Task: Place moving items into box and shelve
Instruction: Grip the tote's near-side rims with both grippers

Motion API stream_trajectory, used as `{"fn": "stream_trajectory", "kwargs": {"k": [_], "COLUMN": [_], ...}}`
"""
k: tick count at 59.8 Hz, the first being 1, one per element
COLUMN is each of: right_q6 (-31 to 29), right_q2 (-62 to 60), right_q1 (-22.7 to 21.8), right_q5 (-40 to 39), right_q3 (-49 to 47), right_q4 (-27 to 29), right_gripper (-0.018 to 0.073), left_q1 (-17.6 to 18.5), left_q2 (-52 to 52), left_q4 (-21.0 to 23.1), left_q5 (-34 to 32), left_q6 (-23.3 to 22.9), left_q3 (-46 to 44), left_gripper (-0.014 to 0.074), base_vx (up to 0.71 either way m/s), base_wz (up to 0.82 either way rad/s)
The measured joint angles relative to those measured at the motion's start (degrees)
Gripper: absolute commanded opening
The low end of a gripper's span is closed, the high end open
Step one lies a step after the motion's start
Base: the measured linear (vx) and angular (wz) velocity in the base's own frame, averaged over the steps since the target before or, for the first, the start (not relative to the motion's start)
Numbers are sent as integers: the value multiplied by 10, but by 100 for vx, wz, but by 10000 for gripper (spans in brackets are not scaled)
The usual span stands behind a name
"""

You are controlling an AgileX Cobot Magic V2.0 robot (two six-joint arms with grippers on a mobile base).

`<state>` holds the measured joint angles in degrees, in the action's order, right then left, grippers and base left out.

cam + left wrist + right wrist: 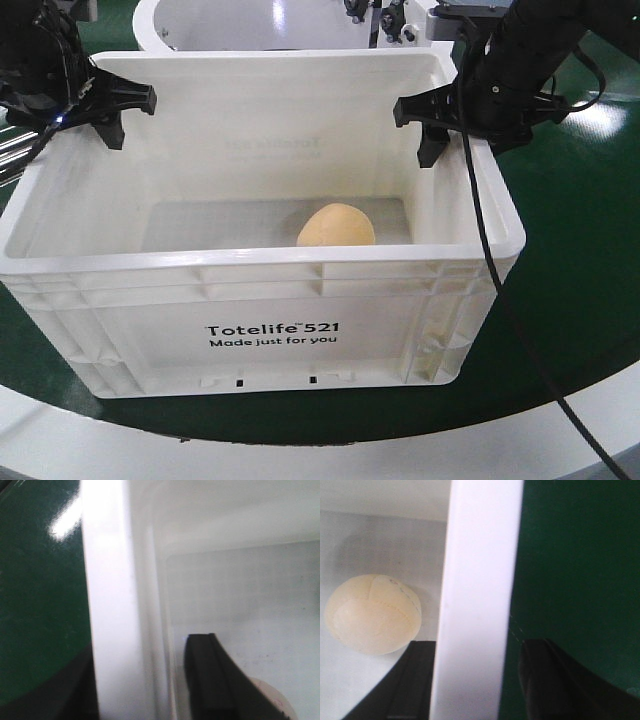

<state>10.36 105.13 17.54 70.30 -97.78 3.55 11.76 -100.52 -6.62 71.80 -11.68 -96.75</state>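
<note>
A white open tote box (260,255) marked "Totelife 521" stands on a green surface. A pale yellow ball (336,226) lies on its floor, right of centre; it also shows in the right wrist view (372,612) and peeks out in the left wrist view (272,700). My left gripper (120,115) is open and straddles the box's left rim (107,580), one finger inside and one outside. My right gripper (425,125) is open and straddles the right rim (482,555) in the same way, with a small gap at the outer finger (545,675).
The green surface (570,300) surrounds the box, with a white curved band (300,455) in front. A black cable (490,250) hangs from the right arm across the box's right corner. A white rounded structure (250,25) stands behind the box.
</note>
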Motion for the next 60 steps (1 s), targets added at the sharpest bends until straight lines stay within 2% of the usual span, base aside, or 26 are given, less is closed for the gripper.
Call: {"fn": "stream_trajectory", "kwargs": {"k": [10, 16, 45, 60], "right_q6": [-11, -17, -30, -31], "right_q2": [0, 0, 0, -10], "right_q1": [0, 0, 0, 0], "right_q5": [0, 0, -2, -6], "right_q3": [0, 0, 0, 2], "right_q4": [3, 3, 3, -3], "right_gripper": [109, -12, -7, -5], "left_q1": [-1, -1, -1, -2], "left_q2": [1, 1, 2, 13], "left_q4": [-1, -1, 0, 13], "left_q5": [1, 1, 0, -27], "left_q6": [-1, -1, 0, 24], "left_q3": [0, 0, 0, 6], "left_gripper": [0, -9, -8, -8], "base_vx": [0, 0, 0, 0], "base_wz": [0, 0, 0, 0]}}
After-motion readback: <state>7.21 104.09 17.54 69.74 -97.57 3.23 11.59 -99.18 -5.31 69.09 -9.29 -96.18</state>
